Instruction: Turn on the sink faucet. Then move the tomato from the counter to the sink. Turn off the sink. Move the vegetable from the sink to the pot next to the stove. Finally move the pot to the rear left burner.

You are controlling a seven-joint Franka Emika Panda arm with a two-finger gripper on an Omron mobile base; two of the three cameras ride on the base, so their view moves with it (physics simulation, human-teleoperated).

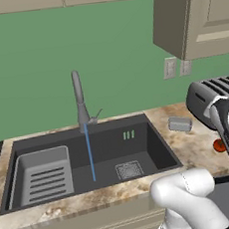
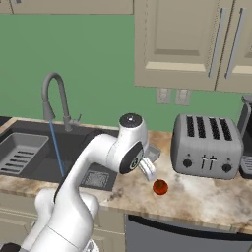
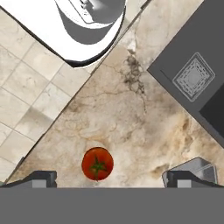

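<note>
Faucet (image 1: pixel 78 97) running, so step 1 looks done. Gripper (image 3: pixel 109 177) spread wide, empty, hanging over tomato (image 3: pixel 97 163) on counter (image 3: pixel 131 127) just right of sink (image 1: pixel 104 142), fingers straddling it, prob for the grab.

Left base view: my own gripper covers only the right edge of the tomato (image 1: pixel 219 145); most of it shows. The toaster (image 1: pixel 210 99) is cut by the right edge and partly behind my arm.

Right base view: my arm hides the sink's (image 2: pixel 29 147) right part and some of the drain grate (image 2: pixel 98 179). My gripper (image 2: pixel 149 171) faces away, so its finger gap is unreadable there.

Hand view: the small grey object (image 3: pixel 197 168) is partly behind my right fingertip (image 3: pixel 183 178); identity unclear.
</note>
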